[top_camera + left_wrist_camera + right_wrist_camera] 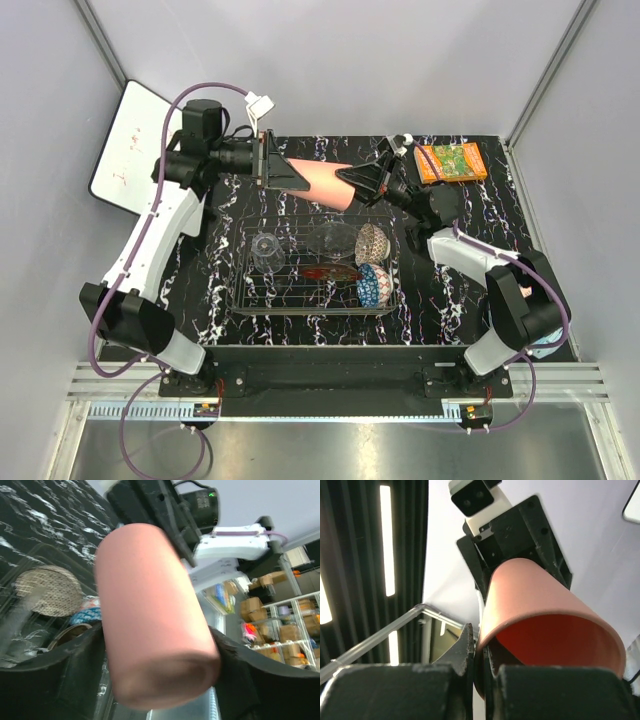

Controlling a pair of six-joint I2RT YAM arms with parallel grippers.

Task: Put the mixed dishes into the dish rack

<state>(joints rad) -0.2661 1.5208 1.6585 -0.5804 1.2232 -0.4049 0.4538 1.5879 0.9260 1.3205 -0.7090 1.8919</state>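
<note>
The salmon-pink cup [320, 180] hangs sideways in the air above the back edge of the dish rack [245, 300], held between both grippers. My left gripper [272, 168] grips its narrow base end; in the left wrist view the cup [150, 610] fills the space between my left gripper's [160, 672] black fingers. My right gripper [362, 180] pinches the wide rim; in the right wrist view the gripper [482, 647] is shut on the cup's wall [545, 600]. In the rack stand a clear glass cup [265, 247], clear glass bowl [330, 240], beige-brown bowl [371, 243], blue patterned bowl [374, 285] and red dish [330, 272].
An orange book [452, 162] lies at the back right of the black marbled table. A white board [130, 150] leans at the back left. Grey walls enclose the table on three sides.
</note>
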